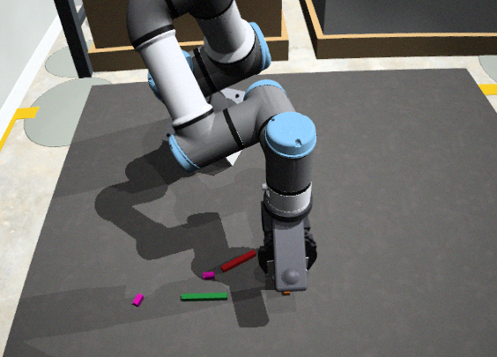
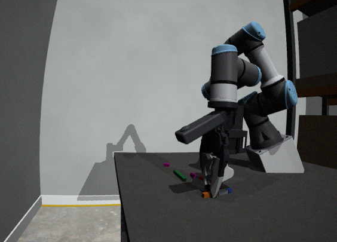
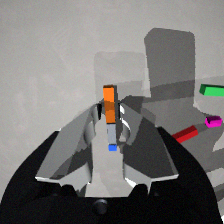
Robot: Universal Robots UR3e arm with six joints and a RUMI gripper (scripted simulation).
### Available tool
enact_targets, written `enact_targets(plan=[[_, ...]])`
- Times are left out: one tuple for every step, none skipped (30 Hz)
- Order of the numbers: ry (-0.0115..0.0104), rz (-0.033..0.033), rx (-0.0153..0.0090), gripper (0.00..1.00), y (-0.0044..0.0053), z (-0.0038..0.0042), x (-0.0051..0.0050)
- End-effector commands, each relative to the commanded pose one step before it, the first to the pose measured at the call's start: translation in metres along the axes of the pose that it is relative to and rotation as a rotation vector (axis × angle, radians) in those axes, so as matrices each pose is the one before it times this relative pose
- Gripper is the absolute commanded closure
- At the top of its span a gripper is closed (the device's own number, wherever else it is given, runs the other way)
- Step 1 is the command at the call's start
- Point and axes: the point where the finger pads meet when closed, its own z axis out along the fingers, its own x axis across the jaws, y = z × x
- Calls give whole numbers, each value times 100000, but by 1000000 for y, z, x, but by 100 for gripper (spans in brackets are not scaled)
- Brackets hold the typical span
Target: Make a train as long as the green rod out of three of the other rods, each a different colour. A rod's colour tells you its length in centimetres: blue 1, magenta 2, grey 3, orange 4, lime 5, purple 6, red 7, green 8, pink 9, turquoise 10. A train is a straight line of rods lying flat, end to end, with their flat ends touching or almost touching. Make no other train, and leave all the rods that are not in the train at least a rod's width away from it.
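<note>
My gripper (image 2: 210, 193) (image 3: 109, 104) is slightly open, its fingertips low on either side of the orange rod (image 1: 286, 293) (image 2: 205, 195) (image 3: 109, 100), with narrow gaps beside it. The orange rod lies flat. The grey rod (image 2: 223, 192) (image 3: 111, 132) follows in line, its end touching or almost touching the orange one. The blue rod (image 2: 229, 190) (image 3: 112, 147) sits at the grey rod's far end. In the top view the gripper hides grey and blue. The green rod (image 1: 203, 296) (image 2: 180, 175) (image 3: 212, 90) lies apart to the left in the top view.
A red rod (image 1: 238, 261) (image 3: 186, 134) lies left of the gripper in the top view. One magenta rod (image 1: 209, 275) (image 2: 193, 175) (image 3: 214, 121) lies near its left end. Another magenta rod (image 1: 138, 300) (image 2: 166, 164) lies farther left, beyond the green rod.
</note>
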Motion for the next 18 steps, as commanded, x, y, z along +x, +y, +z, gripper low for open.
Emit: enact_targets(plan=[[-66,31,220,86,-737,-590,-160],[0,0,0,86,0,0,0],[0,0,0,86,0,0,0],[0,0,0,86,0,0,0],[0,0,0,86,0,0,0],[0,0,0,86,0,0,0],[0,0,0,86,0,0,0],[0,0,0,86,0,0,0],[0,0,0,86,0,0,0],[0,0,0,86,0,0,0],[0,0,0,86,0,0,0],[0,0,0,86,0,-15,0],[0,0,0,86,-1,-97,0],[0,0,0,86,-2,-251,-1],[0,0,0,86,-3,-463,-2],[0,0,0,86,-4,-722,-2],[0,0,0,86,-2,-1017,-1],[0,0,0,86,4,-1339,2]])
